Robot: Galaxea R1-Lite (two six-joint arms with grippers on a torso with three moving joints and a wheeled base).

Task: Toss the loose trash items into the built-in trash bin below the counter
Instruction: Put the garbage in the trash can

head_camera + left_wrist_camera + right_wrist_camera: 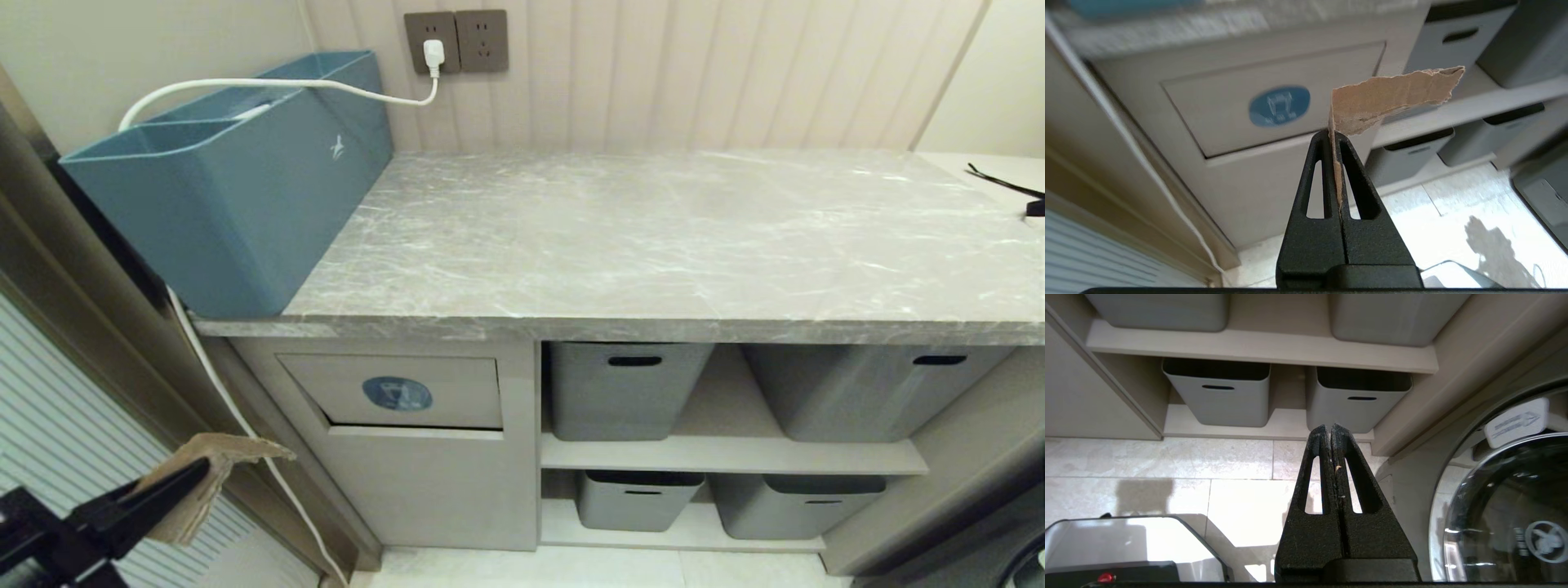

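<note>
A torn cardboard scrap (pixel 1372 102) is pinched between the closed fingers of the left hand (pixel 1334 136), low and in front of the bin flap (pixel 392 392). The right hand (pixel 1329 430) is closed on nothing, near the floor. Above, the grey surface (pixel 653 237) is seen.

Grey marble counter (pixel 653 237), blue plastic box (pixel 237 180) at its left end.

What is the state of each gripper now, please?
Left gripper: shut on a cardboard scrap.
Right gripper: shut, holding nothing.
</note>
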